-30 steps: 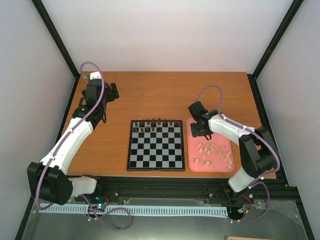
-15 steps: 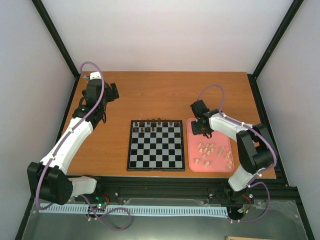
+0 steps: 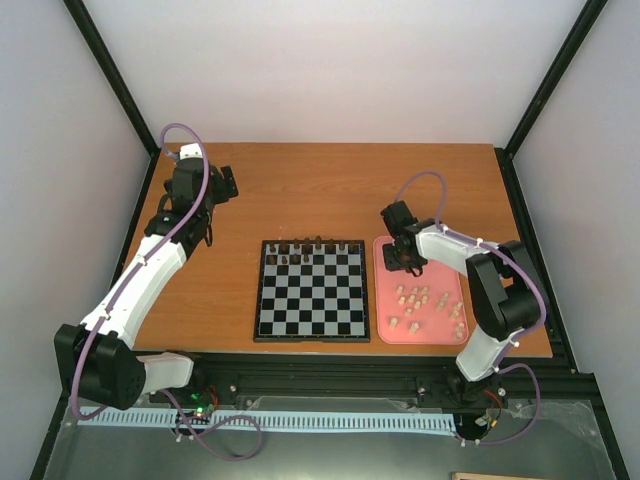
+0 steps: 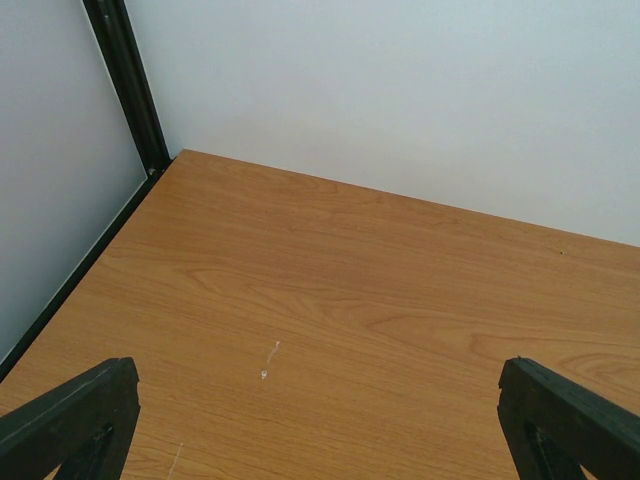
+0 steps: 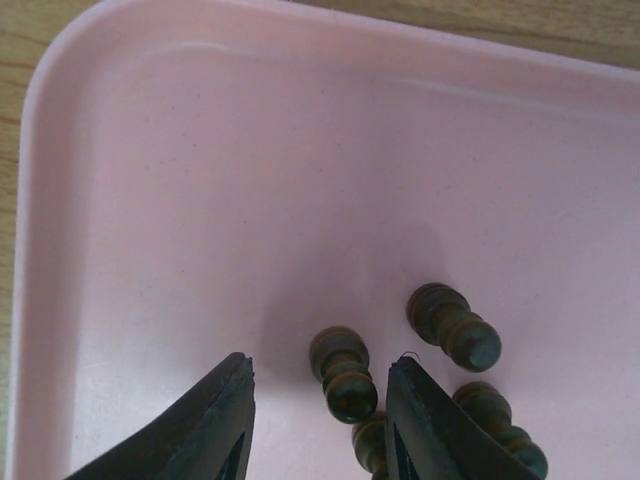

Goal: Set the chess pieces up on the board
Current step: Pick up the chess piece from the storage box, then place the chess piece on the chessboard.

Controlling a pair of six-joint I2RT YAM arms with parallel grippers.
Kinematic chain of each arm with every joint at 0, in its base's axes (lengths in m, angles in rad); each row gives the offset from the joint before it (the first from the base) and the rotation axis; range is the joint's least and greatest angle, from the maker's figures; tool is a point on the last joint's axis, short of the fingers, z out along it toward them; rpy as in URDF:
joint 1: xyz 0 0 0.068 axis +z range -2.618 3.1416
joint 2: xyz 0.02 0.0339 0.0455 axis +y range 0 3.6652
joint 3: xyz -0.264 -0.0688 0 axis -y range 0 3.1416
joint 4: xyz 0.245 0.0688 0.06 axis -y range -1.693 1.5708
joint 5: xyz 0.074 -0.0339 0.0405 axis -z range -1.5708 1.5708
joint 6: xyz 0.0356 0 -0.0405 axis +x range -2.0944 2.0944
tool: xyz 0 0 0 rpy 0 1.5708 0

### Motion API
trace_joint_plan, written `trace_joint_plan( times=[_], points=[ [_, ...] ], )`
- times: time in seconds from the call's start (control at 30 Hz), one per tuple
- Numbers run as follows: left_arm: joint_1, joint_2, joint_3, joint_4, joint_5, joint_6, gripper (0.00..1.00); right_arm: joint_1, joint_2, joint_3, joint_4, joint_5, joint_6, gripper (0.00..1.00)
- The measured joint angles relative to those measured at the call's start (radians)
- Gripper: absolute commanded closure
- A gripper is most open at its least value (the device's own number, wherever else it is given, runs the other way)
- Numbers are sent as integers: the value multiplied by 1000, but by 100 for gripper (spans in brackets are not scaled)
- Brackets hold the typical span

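The black-and-silver board lies mid-table with several dark pieces along its far rows. The pink tray to its right holds several pale pieces and a few dark ones at its far end. My right gripper is open low over that far end. In the right wrist view its gripper straddles a lying dark pawn; another dark piece and two more lie right of it. My left gripper is open over bare table at far left, with fingertips wide apart.
Black frame posts and white walls close in the table on the left, right and back. The left wrist view shows wood tabletop, the back wall and a corner post.
The right gripper has shifted slightly over the tray's far end. The left arm has not moved.
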Motion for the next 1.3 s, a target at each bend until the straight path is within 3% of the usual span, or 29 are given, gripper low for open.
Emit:
trace_joint_plan(
  times=[0.27,0.73,1.0,1.3],
  points=[
    [0,0,0,0,0,0,0,-10,0,0,7,-5,-4,87],
    [0,2,0,0,0,0,0,8,-51,36,-37,-27,4,89],
    [0,2,0,0,0,0,0,235,-48,254,-109,-19,19,89],
    [0,2,0,0,-2,0,0,381,157,439,-153,-40,18,90]
  ],
)
